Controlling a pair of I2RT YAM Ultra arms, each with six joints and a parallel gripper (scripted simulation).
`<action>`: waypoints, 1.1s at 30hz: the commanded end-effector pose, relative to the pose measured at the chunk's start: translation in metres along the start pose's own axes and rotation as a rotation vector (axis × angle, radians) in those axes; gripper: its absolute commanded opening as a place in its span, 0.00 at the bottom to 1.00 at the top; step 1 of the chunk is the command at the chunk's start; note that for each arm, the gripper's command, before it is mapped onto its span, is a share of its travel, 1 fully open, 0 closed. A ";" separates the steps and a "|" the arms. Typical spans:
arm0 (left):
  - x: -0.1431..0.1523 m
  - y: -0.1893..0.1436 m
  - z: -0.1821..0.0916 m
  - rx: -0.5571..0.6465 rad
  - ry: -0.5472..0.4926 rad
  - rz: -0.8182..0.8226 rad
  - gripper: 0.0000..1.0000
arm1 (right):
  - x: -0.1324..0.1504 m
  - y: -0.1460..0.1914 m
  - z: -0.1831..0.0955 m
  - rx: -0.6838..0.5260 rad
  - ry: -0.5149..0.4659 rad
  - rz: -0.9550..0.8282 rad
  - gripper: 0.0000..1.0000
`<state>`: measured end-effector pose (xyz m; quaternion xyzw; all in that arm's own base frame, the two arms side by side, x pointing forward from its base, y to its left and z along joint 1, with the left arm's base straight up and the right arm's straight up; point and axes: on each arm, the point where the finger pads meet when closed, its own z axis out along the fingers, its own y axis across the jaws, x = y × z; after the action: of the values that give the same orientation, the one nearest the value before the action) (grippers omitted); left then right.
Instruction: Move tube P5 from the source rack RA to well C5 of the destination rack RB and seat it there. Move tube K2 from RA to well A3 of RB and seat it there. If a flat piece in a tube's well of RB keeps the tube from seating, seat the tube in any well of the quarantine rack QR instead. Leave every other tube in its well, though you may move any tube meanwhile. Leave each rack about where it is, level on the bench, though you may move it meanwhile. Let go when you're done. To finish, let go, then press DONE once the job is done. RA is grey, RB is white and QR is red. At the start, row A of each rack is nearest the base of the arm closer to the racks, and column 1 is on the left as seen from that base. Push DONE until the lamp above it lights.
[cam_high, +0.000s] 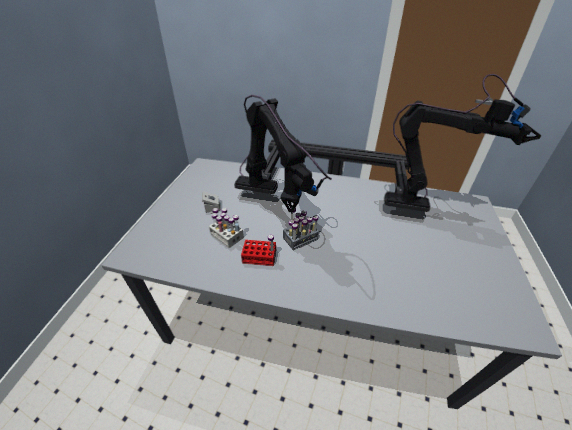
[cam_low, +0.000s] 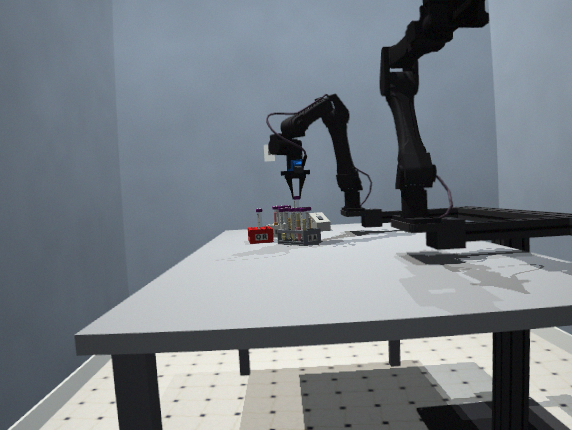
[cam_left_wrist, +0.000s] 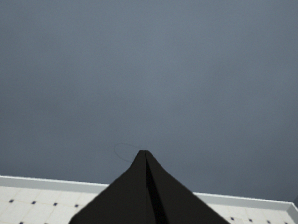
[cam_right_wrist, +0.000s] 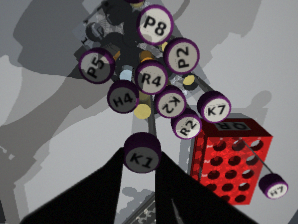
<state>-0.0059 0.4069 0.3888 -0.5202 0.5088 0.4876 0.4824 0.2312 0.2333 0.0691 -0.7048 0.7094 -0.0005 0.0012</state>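
Currently tube K1 is gripped by the cap in the right end effector, above the grey rack, inward from the desk's back edge. Left end effector is closed, empty, beyond the desk's right corner in the top view. P5 and K2 are seen among the grey rack's tubes. Risk: K1 is not a target; if swung low, H4 could be knocked, or K1 misplaced if its well is lost track of.
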 end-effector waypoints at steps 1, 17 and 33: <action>-0.026 0.001 -0.011 0.001 -0.059 0.006 0.00 | 0.000 -0.007 -0.017 0.022 -0.024 0.011 0.00; -0.026 0.001 -0.011 0.001 -0.059 0.006 0.00 | 0.001 -0.006 -0.033 0.022 -0.024 0.012 0.00; -0.026 0.001 -0.011 0.001 -0.059 0.006 0.00 | 0.001 -0.005 -0.048 0.022 -0.024 0.012 0.00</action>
<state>-0.0059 0.4069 0.3888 -0.5202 0.5088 0.4876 0.4824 0.2310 0.2331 0.0977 -0.7048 0.7094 -0.0005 -0.0001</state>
